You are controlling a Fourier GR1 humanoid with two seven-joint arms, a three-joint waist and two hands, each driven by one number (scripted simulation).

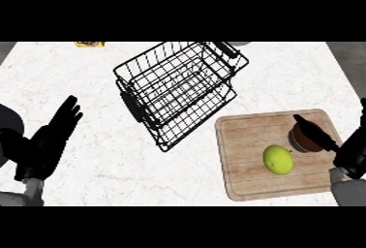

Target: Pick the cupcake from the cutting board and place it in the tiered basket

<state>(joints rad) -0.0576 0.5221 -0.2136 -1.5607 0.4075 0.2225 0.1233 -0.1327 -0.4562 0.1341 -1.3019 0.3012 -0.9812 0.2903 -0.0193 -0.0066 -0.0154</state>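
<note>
On the cutting board (pixel 247 181), toward its far right part: the cupcake (pixel 306 137), brown, upright, with the right hand (pixel 348 151) at it, dark fingers (pixel 314 130) laid over its top and side. Curled enough to count as a grip? Cannot tell; partly cut off by the view's right edge. Just beside the cupcake, nearer and to the left: a green fruit (pixel 279 159), close but apart from it. Beyond the board's far left corner, on the white bench (pixel 85 82): the tiered basket (pixel 178 89), black wire, tilted in this view. At the view's left: the left hand (pixel 49 140), fingers straight and apart, holding nothing, resting. Near the bench's far edge: a small yellow packet (pixel 91 44).

Risks from here, as judgement only:
- Fingers across the top rather than round the sides: likely to tip or slide the cupcake on lifting.
- Fruit close by: easily nudged and set rolling across the board, perhaps into the cupcake.
- Carry path leftward and away: wire rim and handle in the way, liable to catch fingers or cake.
- Release too high over the tier: likely to land toppled.
</note>
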